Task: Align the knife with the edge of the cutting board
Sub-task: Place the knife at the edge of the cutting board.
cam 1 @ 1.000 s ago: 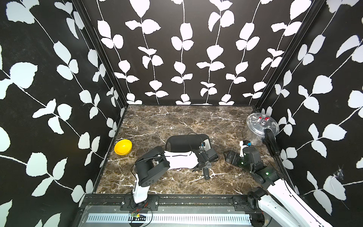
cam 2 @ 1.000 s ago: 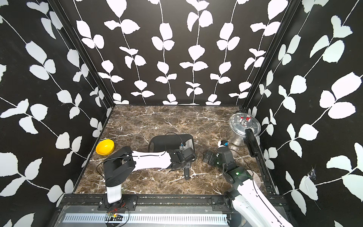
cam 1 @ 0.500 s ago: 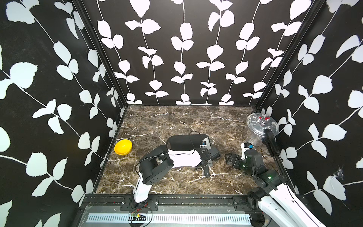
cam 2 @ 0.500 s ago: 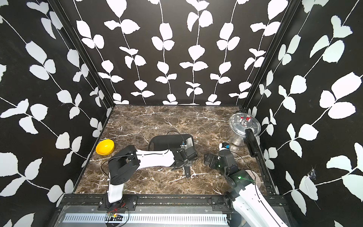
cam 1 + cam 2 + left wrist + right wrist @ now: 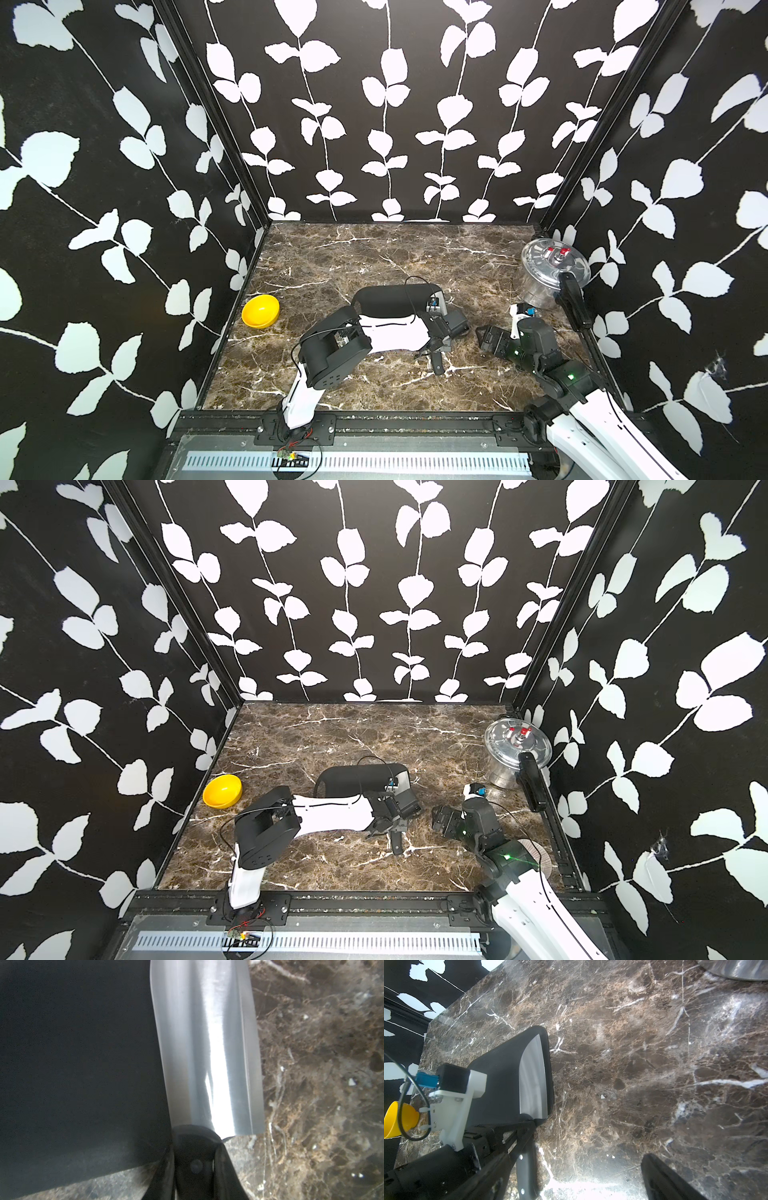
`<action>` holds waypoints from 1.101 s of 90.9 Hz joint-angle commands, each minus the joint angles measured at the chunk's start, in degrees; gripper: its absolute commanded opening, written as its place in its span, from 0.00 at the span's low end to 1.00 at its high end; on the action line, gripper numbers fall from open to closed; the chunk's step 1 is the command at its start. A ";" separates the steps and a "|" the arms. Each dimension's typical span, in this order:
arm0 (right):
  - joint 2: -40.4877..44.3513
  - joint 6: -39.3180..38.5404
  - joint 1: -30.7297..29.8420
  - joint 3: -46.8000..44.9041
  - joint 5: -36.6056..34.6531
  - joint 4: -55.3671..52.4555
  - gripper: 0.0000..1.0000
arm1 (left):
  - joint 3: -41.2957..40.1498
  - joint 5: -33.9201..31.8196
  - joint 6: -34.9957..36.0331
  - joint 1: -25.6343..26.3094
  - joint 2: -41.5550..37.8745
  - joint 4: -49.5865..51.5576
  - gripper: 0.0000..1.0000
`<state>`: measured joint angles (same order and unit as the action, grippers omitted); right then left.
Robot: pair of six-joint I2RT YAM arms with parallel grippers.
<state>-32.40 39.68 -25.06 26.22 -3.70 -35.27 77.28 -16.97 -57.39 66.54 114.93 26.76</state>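
Our left gripper (image 5: 195, 1164) squeezes the knife (image 5: 437, 365) by its black handle. In both top views the knife runs up-down mid-frame. Its blade lies on the right end of the cutting board (image 5: 382, 299), handle pointing down. Our right gripper (image 5: 482, 337): open and empty.

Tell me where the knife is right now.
The knife lies mid-table in both top views: blade on the right end of the cutting board, handle overhanging toward the front, clamped in the left gripper.
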 commanded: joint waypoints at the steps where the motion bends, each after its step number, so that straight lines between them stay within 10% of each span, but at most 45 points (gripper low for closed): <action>1: 0.16 -0.22 0.40 -0.47 0.10 0.93 1.00 | 1.48 0.12 0.20 -0.32 0.80 2.05 0.12; 100: -2.40 0.40 0.39 -0.72 1.11 3.40 0.99 | 7.85 1.70 0.18 -1.86 3.89 7.89 0.19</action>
<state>-34.70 39.72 -25.06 26.22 -2.68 -34.61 83.59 -14.83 -58.35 65.12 118.10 33.36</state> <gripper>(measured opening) 0.994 0.208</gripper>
